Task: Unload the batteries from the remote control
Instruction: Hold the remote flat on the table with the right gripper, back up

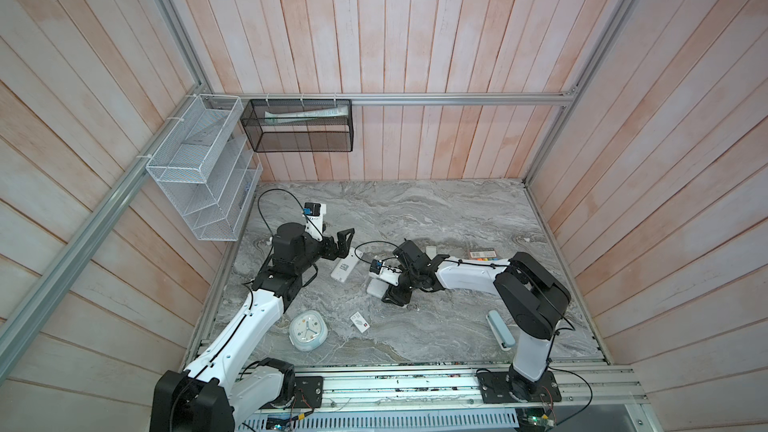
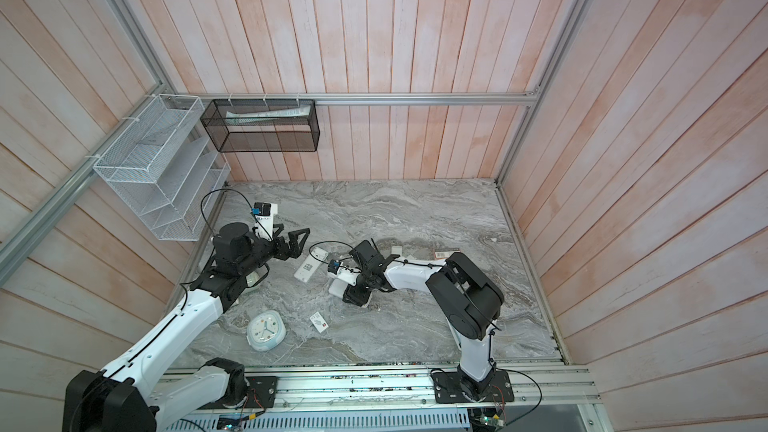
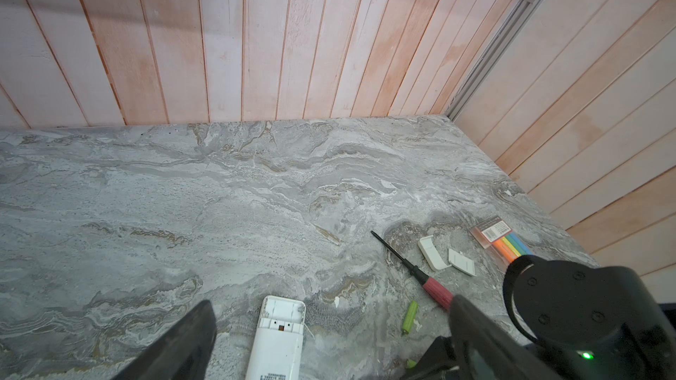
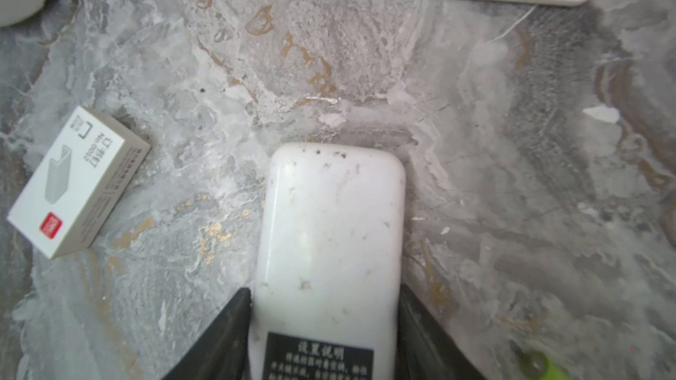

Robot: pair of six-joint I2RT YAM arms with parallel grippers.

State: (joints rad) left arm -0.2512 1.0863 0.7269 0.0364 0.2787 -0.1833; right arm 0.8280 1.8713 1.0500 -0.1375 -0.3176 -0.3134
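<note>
The right gripper (image 4: 325,288) pinches a white remote (image 4: 329,221) by its long edges, likely steadying it on the tabletop (image 4: 475,140); the left gripper (image 3: 331,303) hangs spread wide above a second remote (image 3: 278,338). Only the left wrist view shows that remote's bay (image 3: 283,310) empty and a yellow-green battery (image 3: 409,318) loose beside the red-handled screwdriver (image 3: 435,286).

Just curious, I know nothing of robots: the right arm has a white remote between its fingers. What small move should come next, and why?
Probably lift the white remote a little off the table. The right fingers press both its long sides, its labelled back faces up, and its battery end is out of sight. The other remote lies open and empty.
</note>
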